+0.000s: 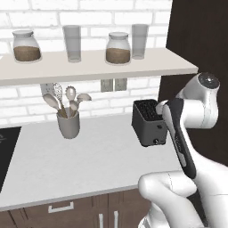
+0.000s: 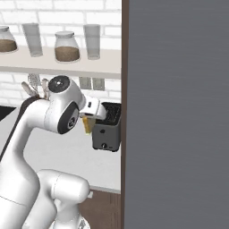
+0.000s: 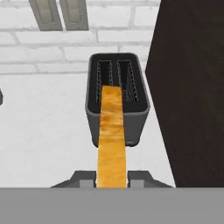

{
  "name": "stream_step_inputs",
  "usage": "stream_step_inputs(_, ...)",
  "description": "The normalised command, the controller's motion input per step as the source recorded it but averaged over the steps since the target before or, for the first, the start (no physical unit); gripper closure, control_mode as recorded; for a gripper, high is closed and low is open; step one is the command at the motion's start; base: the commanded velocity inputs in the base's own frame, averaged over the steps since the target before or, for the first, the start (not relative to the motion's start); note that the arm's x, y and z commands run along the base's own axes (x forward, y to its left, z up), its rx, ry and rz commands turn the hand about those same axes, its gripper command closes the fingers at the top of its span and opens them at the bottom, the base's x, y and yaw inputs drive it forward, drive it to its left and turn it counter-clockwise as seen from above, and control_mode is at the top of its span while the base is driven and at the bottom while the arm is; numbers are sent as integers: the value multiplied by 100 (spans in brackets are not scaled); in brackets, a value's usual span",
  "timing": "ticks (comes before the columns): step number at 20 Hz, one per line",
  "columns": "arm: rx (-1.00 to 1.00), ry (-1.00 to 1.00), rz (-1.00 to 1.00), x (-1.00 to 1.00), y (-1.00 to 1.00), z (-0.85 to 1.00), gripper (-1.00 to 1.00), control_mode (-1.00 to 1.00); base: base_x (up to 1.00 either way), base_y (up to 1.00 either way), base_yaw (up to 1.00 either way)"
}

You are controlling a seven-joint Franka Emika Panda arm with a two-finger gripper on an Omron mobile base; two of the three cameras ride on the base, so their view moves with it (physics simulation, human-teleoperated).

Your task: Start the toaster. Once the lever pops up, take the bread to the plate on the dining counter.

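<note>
The dark toaster [image 1: 146, 121] [image 2: 107, 134] [image 3: 139, 114] stands on the pale worktop near the wall, next to a tall dark cabinet. My gripper [image 3: 111, 179] [image 2: 86, 120] hangs just in front of and above it, shut on the bread [image 3: 112, 135] [image 2: 86, 125]. The bread is a golden-tan slice, seen edge-on between my fingertips [image 3: 85, 178] and clear of the toaster's two slots. In the left base view my own arm hides the hand. The plate and the dining counter are out of view.
A tall dark cabinet [image 1: 196, 40] [image 3: 192, 87] rises right beside the toaster. A grey utensil holder [image 1: 68, 124] stands to the left on the worktop [image 1: 89, 156]. A shelf [image 1: 89, 64] with jars and glasses hangs overhead. A black cooktop [image 1: 6, 151] lies at far left.
</note>
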Motion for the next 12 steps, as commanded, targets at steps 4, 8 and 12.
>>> stream_step_inputs(4, 4, 1, 4, -94, 1, 0, 100, -100, 0, 0, 0)
stream_step_inputs(8, 0, 3, 5, -82, 27, 0, 100, -100, 0, 0, 0)
stream_step_inputs(12, 0, 2, 3, -59, 34, 11, 100, -100, 0, 0, 0)
